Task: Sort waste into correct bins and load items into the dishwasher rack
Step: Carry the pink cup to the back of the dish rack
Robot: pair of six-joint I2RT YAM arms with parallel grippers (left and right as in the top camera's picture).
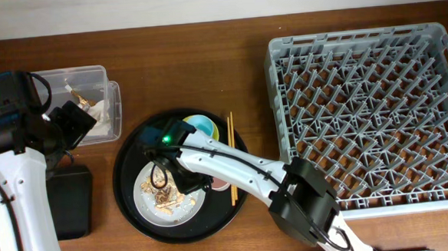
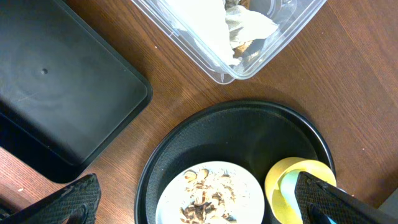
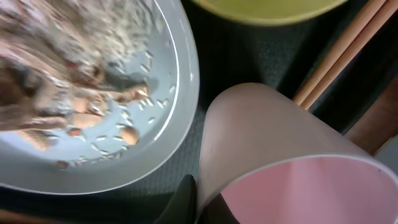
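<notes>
while the left gripper (image 2: 196,202) hangs with fingers spread wide beside the round black tray (image 1: 131,184), the right gripper (image 3: 202,208) has its fingers pinched narrow at the rim of the pink cup (image 3: 273,143). the cup's wall seems to sit between them. the pink cup is on the round tray, just beside the plate (image 3: 177,74) of food scraps (image 3: 62,68), with the chopsticks (image 1: 231,152) on its other side. a blue cup (image 1: 201,125) rests on the yellow saucer (image 2: 280,180). paper wrappers (image 2: 217,25) lie in the clear box (image 1: 91,75).

No text legible anywhere, as far as visible.
</notes>
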